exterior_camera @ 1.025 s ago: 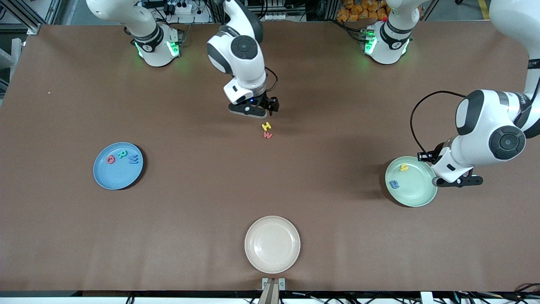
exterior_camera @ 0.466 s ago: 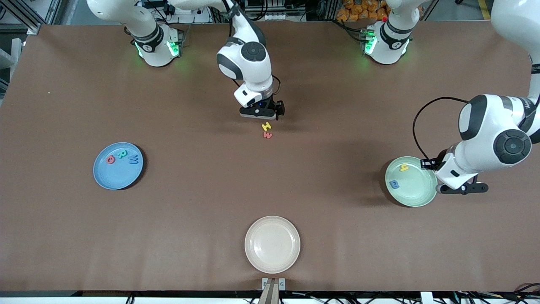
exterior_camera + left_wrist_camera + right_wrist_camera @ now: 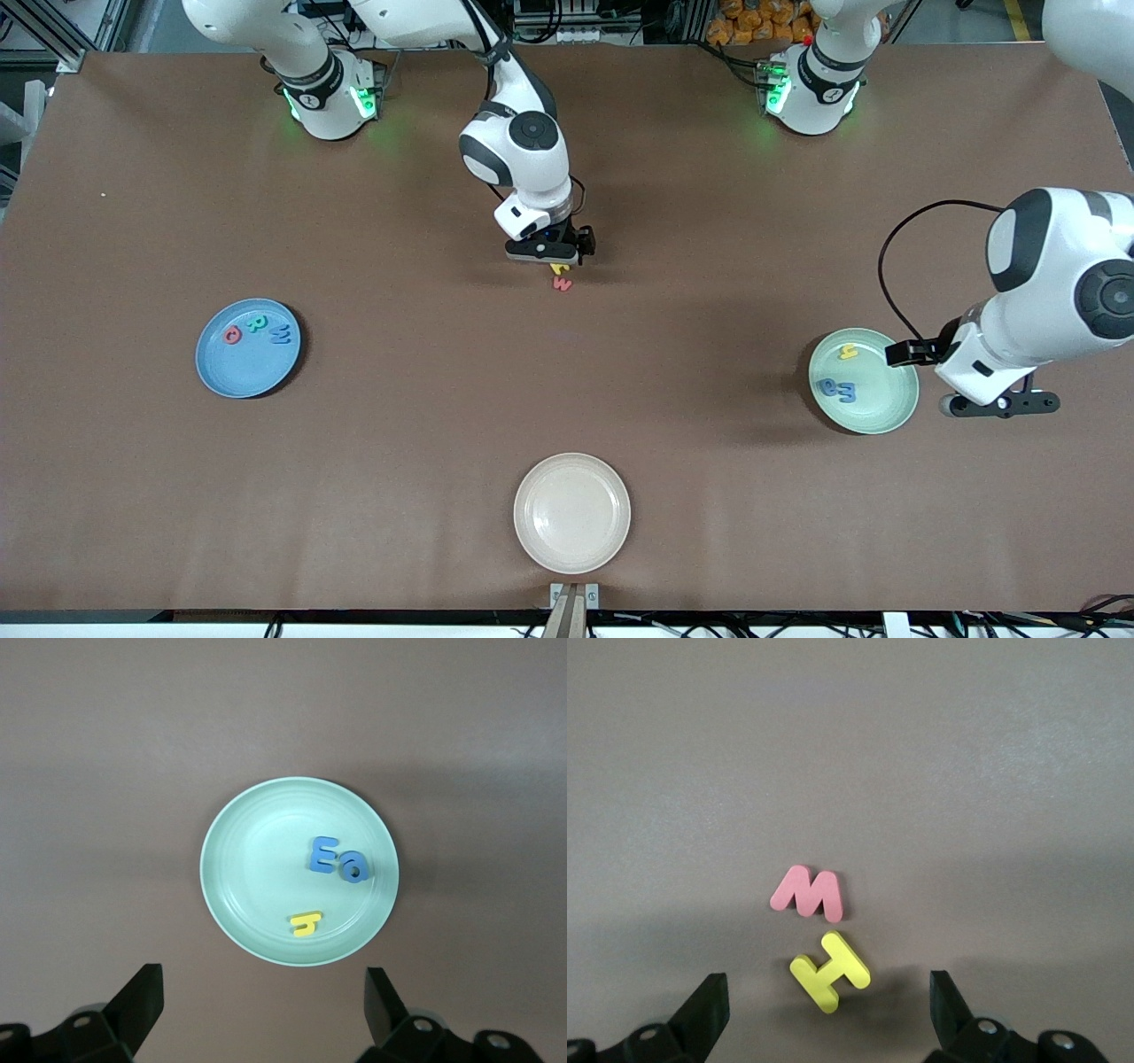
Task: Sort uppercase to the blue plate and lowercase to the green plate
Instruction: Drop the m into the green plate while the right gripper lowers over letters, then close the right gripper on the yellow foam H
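The green plate [image 3: 877, 416] holds a yellow h [image 3: 849, 352] and a blue a and m [image 3: 837, 388] side by side. In the left wrist view the green plate [image 3: 232, 904] shows the blue m [image 3: 324, 855], the blue a [image 3: 354, 869] and the yellow h [image 3: 306, 923]. My left gripper [image 3: 264, 990] is open and empty, off the plate's rim toward the left arm's end. My right gripper [image 3: 829, 999] hangs open, low over the yellow H [image 3: 829, 972], with the red m [image 3: 807, 892] beside it. The blue plate [image 3: 232, 377] carries a red Q [image 3: 232, 335], green R [image 3: 258, 323] and blue W [image 3: 280, 334].
A cream-white plate [image 3: 572, 549] lies near the table's front edge at mid-table, with nothing in it. Bare brown table lies between the plates.
The left gripper opened and the blue m now lies in the green plate beside the a; that gripper drew away from the plate. The right gripper came down over the yellow H.
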`<act>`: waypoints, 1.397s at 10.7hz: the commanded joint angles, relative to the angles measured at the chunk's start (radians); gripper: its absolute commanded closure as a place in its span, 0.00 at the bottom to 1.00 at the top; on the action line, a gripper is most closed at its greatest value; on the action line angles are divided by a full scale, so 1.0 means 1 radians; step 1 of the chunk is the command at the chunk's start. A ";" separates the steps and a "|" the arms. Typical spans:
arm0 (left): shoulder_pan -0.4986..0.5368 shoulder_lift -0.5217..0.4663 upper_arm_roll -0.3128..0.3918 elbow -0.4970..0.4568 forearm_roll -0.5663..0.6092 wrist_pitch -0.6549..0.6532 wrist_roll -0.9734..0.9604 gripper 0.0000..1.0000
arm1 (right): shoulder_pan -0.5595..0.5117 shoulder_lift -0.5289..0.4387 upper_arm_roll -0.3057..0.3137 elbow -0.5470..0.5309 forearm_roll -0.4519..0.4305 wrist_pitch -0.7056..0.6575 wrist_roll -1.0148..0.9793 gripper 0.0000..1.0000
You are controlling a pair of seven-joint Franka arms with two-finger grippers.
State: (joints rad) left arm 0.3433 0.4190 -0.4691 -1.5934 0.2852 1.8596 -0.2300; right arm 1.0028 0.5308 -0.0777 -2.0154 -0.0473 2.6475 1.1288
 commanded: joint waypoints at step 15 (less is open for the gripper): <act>0.003 -0.100 -0.077 0.148 -0.014 -0.155 0.000 0.00 | -0.001 0.107 -0.008 0.144 0.030 -0.112 0.026 0.33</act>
State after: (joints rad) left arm 0.3426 0.3294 -0.5424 -1.4526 0.2826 1.7254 -0.2308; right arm 1.0013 0.6164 -0.0881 -1.8955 -0.0302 2.5381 1.1427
